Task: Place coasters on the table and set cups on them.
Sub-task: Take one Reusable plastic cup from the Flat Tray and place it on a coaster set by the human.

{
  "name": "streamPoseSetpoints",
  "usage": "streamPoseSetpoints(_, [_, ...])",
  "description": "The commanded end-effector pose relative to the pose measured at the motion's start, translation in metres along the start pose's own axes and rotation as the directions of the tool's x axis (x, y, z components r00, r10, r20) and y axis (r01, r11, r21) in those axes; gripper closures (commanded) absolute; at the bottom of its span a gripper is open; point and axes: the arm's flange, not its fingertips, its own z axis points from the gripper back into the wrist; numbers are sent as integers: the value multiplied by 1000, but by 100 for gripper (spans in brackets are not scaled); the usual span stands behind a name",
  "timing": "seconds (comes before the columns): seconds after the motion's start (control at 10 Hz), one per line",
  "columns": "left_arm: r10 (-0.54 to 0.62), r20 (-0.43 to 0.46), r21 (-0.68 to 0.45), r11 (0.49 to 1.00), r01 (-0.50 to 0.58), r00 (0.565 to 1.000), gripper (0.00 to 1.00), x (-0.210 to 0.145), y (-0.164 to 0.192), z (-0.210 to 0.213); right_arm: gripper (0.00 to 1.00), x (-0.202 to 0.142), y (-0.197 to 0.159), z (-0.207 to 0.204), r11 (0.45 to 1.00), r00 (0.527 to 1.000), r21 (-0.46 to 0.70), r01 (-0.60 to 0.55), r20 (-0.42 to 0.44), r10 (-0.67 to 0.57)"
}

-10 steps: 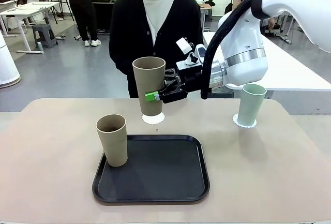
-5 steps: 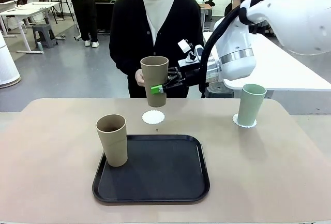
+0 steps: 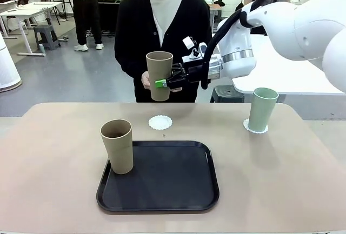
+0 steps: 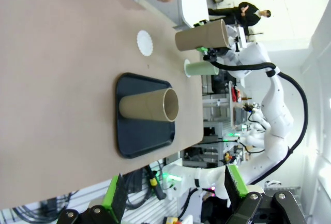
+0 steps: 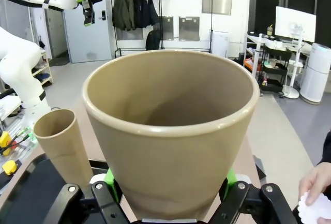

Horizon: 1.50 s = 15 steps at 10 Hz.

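Note:
My right gripper [image 3: 165,82] is shut on a tan-brown cup [image 3: 160,75], holding it upright in the air in front of the person, above and beyond a bare white coaster [image 3: 160,122] on the table [image 3: 54,191]. In the right wrist view this cup [image 5: 170,131] sits between the green pads [image 5: 229,176]. The second tan cup [image 3: 117,146] stands on the left edge of the black tray [image 3: 162,191]. A mint green cup [image 3: 262,108] stands on its coaster [image 3: 255,128] at the right. My left gripper [image 4: 173,190] is open, high above the table.
The person stands at the far edge with a hand [image 3: 146,80] close behind the lifted cup. That hand holds a white doily [image 5: 318,206]. The left wrist view shows the tray [image 4: 139,141], the bare coaster [image 4: 146,43] and both arms' side of the table.
My right gripper has lifted the tan cup off the middle coaster and carried it away toward the person. The coaster now lies bare.

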Motion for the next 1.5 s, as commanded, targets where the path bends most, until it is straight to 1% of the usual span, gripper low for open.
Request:
streamPoseSetpoints(0.0, [-11, 2, -14, 1000, 11, 1000, 0, 0, -1, 2, 16, -11, -7, -10, 999, 999, 22, -47, -21, 48])
streamPoseSetpoints(0.4, [-11, 2, -14, 1000, 11, 1000, 0, 0, -1, 2, 16, -34, -7, -14, 997, 997, 23, -73, -24, 74])
streamPoseSetpoints(0.5, [-11, 2, -14, 1000, 11, 1000, 0, 0, -1, 2, 16, -34, -7, -12, 997, 996, 18, -79, -25, 80])
streamPoseSetpoints(0.6, [-11, 2, -14, 1000, 11, 1000, 0, 0, -1, 2, 16, -34, -2, -13, 998, 999, 21, -53, -7, 53])
streamPoseSetpoints(1.0, [-11, 2, -14, 1000, 11, 1000, 0, 0, -1, 2, 16, -37, -3, -13, 998, 998, 20, -55, -8, 56])
streamPoseSetpoints(1.1, [-11, 2, -14, 1000, 11, 1000, 0, 0, -1, 2, 16, -45, -8, -11, 999, 999, 22, -35, -2, 35])
streamPoseSetpoints(1.2, [-11, 2, -14, 1000, 11, 1000, 0, 0, -1, 2, 16, -51, -16, -8, 999, 999, 28, -40, 20, 39])
streamPoseSetpoints(1.4, [-11, 2, -14, 1000, 11, 1000, 0, 0, -1, 2, 16, -64, -30, -8, 1000, 1000, 14, -27, 15, 27])
